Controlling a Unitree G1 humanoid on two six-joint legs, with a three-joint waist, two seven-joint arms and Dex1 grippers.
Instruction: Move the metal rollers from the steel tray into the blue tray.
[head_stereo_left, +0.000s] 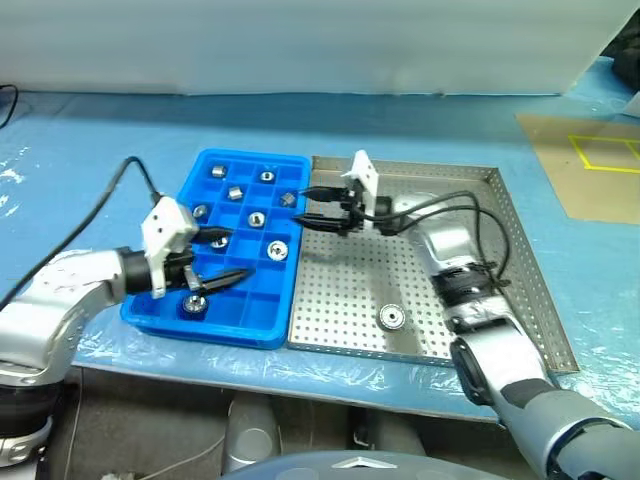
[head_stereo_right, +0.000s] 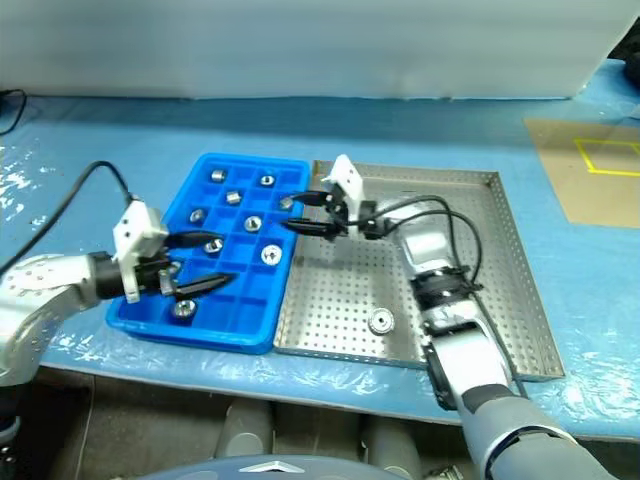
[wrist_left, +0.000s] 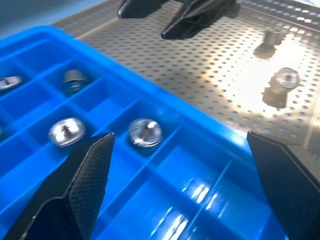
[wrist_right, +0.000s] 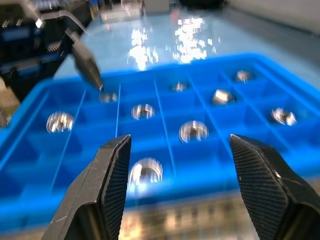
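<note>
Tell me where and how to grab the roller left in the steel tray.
Grip the roller across its round outer wall, coming straight down from above. It appears to lie flat on the steel tray, hole facing up, with bare floor all around, so claw fingers probably fit on either side.

A lab bench (blue plastic sheeting (head_stereo_left: 90, 140), white backdrop (head_stereo_left: 300, 40)).

Blue tray (head_stereo_left: 262, 322) left of steel tray (head_stereo_left: 520, 262)
</note>
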